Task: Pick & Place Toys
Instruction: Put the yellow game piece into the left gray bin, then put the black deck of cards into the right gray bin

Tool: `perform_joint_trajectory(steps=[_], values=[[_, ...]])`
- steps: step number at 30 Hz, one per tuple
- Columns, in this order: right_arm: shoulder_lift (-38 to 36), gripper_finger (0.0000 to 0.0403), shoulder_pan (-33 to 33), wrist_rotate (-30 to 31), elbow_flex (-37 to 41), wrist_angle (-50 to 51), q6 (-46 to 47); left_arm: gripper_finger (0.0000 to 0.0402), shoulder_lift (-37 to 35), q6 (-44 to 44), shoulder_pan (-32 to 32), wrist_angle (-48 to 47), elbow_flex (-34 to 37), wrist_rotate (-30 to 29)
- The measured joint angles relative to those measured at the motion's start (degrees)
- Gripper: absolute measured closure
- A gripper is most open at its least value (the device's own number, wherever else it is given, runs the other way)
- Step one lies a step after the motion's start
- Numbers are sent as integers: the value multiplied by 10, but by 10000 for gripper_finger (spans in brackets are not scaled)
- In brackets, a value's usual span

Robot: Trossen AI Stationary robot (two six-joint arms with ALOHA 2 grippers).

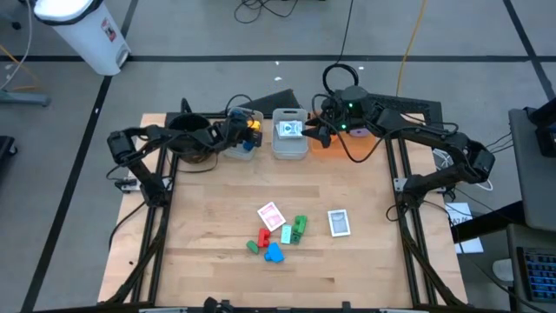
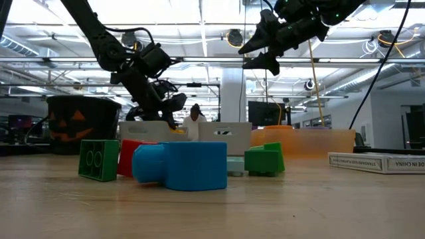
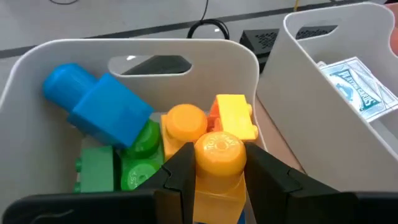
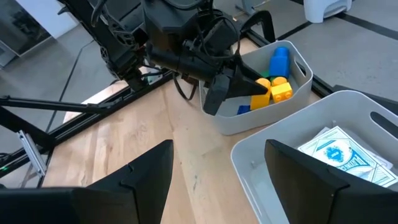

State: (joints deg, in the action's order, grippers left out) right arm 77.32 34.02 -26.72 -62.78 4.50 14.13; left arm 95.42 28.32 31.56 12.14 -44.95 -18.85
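An orange-yellow block point(image 3: 219, 165) is clamped between the two dark fingers point(image 3: 180, 177) of the left gripper point(image 1: 241, 128), which is closed narrowly on it and holds it just over the open top of a clear bin point(image 3: 37, 62) near the table's point(image 1: 373, 261) far edge, left of centre. Inside that bin lie a blue block point(image 3: 99, 106), green blocks point(image 3: 118, 165), and further orange point(image 3: 183, 121) and yellow point(image 3: 236, 115) blocks. Just beside it, toward the right, a second clear bin point(image 1: 289, 149) holds a playing card point(image 1: 289, 129) with a blue-patterned back. The right gripper point(image 1: 323, 128) hangs above the far edge just right of this second bin, its fingers point(image 4: 298, 168) spread apart and empty. A flat orange tray point(image 2: 302, 141) lies beyond it at the far edge, and a round black pot point(image 1: 193, 139) stands toward the far left corner. Toward the table's near edge, around the centre, the remaining toys are clustered: a red-backed card point(image 1: 271, 216), a red block point(image 1: 263, 236), a green block point(image 1: 300, 228), a small green block point(image 1: 253, 247), a blue block point(image 1: 274, 253) and a pale teal piece point(image 1: 286, 234). A card box point(image 1: 339, 223) lies apart from the cluster, toward the right edge.
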Motion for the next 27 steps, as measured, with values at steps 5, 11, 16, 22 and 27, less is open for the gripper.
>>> perform_joint_trajectory(steps=[5,11,16,22,27], values=[[0,161,0,1,0,0,0,294,0,-10,1,0,0,4],[0,161,0,0,0,0,0,242,0,-11,1,0,0,6],[0,161,0,0,0,0,0,203,0,-11,1,0,0,6],[0,161,0,-2,0,0,2,188,-13,-12,1,0,-1,9],[0,161,0,-3,0,0,2,187,-56,-19,1,2,-15,13]])
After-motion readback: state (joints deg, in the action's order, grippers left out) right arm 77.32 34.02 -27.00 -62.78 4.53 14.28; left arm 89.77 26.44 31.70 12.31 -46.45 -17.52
